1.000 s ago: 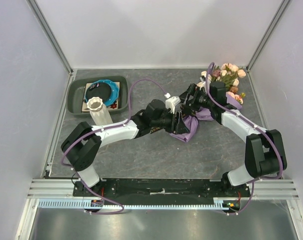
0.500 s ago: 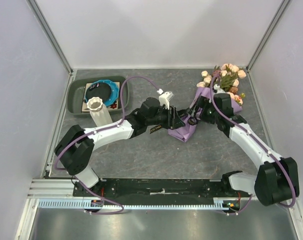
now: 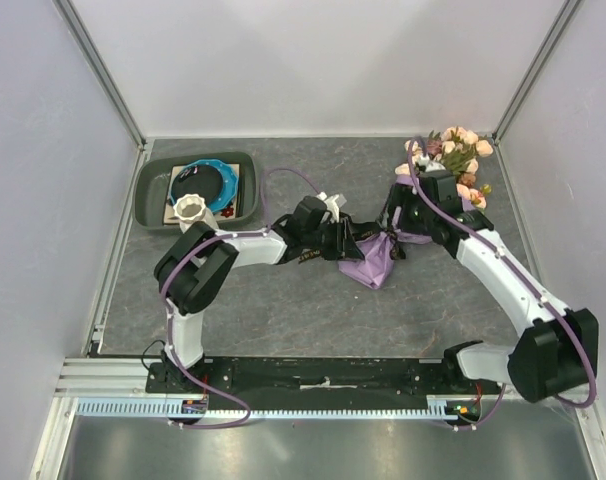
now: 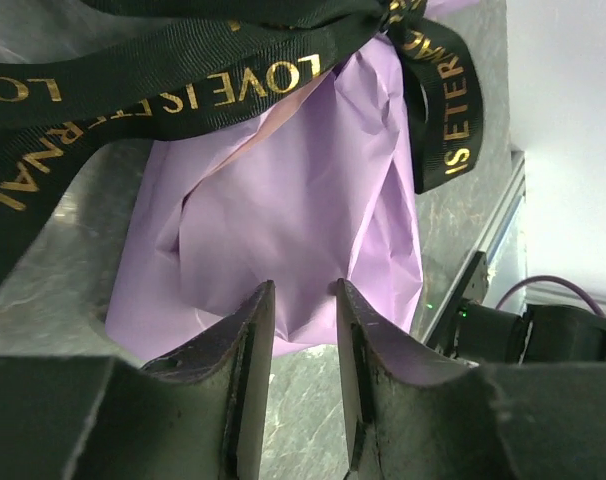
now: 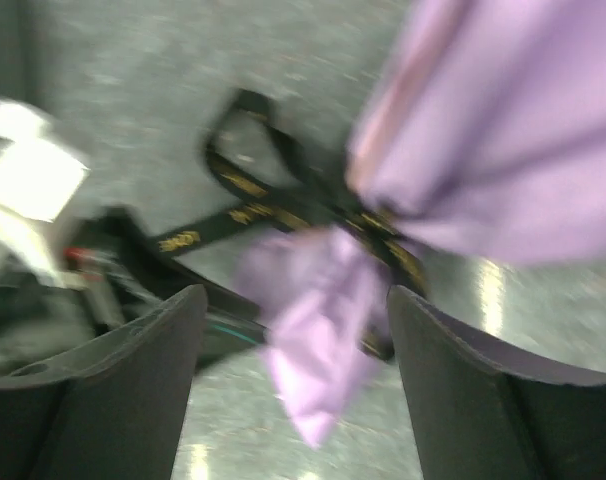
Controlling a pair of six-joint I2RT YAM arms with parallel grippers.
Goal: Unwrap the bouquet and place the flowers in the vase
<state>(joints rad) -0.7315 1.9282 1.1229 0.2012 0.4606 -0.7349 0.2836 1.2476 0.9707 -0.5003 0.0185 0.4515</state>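
Beside bouquet point(image 3: 375, 262), left pincer point(image 4: 303, 288) narrowed, nearer

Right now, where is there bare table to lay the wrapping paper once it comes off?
Two bare patches: the near strip of table between the arms, in front of the bouquet; and the back middle, between the tray and the flowers. Crowded: the centre, where left gripper and right gripper meet, and around the vase.
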